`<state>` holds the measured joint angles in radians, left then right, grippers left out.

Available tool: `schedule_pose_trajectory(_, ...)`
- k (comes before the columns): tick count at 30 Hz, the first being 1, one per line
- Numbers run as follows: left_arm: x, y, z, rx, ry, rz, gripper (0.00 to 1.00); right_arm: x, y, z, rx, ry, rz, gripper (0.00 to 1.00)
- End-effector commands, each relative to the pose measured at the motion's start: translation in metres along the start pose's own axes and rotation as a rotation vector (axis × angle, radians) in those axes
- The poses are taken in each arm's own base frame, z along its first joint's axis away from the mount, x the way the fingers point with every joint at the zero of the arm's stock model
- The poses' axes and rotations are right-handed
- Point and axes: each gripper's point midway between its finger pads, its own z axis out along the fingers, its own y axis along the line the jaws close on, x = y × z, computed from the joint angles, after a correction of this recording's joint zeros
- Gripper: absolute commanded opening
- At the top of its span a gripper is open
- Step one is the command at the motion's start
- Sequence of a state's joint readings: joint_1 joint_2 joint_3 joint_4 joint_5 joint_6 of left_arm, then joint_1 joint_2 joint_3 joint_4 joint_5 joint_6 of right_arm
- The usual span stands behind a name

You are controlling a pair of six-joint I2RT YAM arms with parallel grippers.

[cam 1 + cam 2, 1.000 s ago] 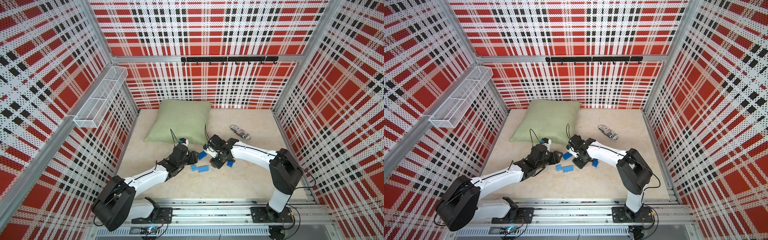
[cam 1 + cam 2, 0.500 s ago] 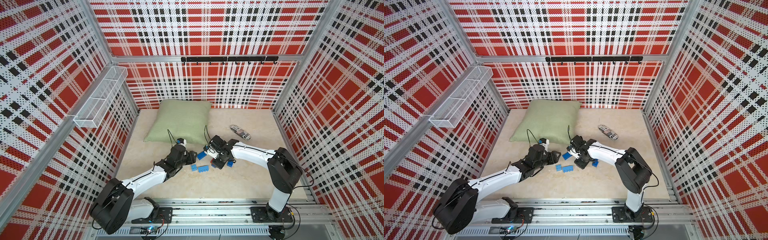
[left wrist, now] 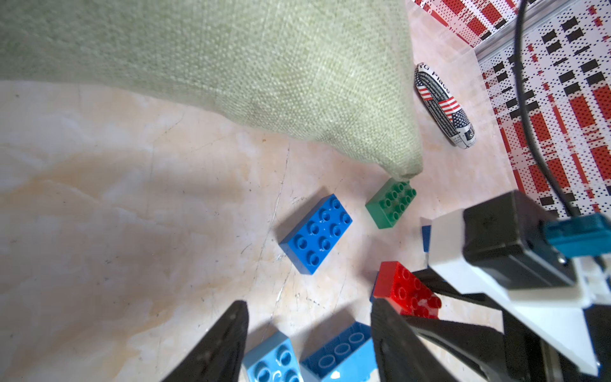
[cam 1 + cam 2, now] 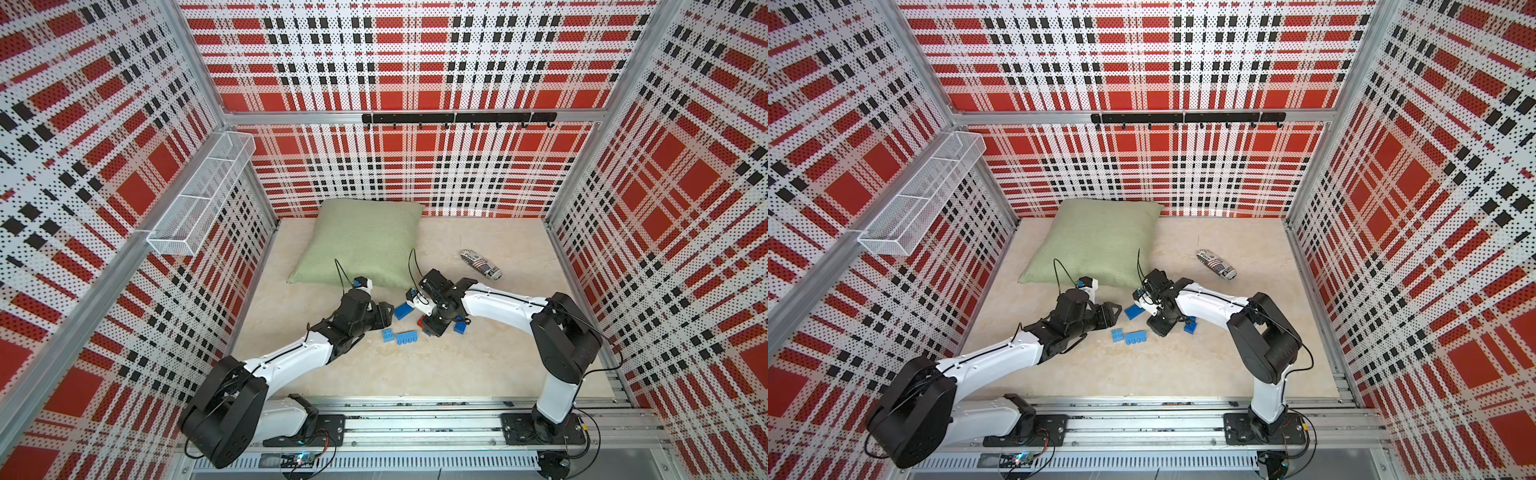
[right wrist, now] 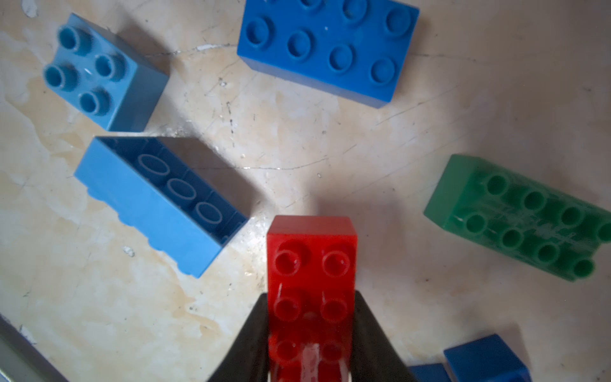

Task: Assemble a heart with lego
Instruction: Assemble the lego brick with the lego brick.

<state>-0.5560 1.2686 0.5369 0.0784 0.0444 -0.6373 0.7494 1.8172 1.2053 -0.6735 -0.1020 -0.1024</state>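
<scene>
The near quarter of the worktop (image 4: 436, 370) is bare up to the rail (image 4: 415, 417). The pillow (image 4: 361, 245) blocks the far left. Between the left end effector (image 3: 308, 306) and the right end effector (image 5: 310, 299), gripping a red brick (image 5: 310, 244), a dark blue brick (image 4: 402, 310) and two light blue bricks (image 4: 407, 337) crowd the gap. A printed roll (image 4: 481, 264) lies far right.

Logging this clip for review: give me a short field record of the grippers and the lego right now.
right gripper: shut on red brick
left gripper: open, empty
loose on table: dark blue brick; green brick beside pillow corner; small light blue brick, studs up; long light blue brick, hollow side showing
progress: these four bricks unjoined
</scene>
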Motion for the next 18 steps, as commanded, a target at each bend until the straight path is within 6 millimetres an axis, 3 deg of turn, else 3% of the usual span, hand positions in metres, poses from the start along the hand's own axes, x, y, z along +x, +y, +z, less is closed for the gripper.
schedule_pose_trajectory(1,0.0,0.003,-0.002,0.0,-0.007,0.011,0.64,0.017,-0.008,0.01,0.016,0.048,0.029,0.29)
schedule_pose_trajectory(6,0.0,0.004,-0.001,0.0,-0.008,0.009,0.64,0.015,-0.009,0.0,0.001,0.02,0.034,0.3)
schedule_pose_trajectory(14,0.001,0.008,-0.003,-0.008,-0.009,0.005,0.64,0.023,-0.007,0.004,-0.015,0.053,0.03,0.28)
schedule_pose_trajectory(18,0.0,0.01,-0.004,-0.009,-0.01,0.003,0.64,0.019,-0.009,-0.006,0.01,0.025,0.025,0.29)
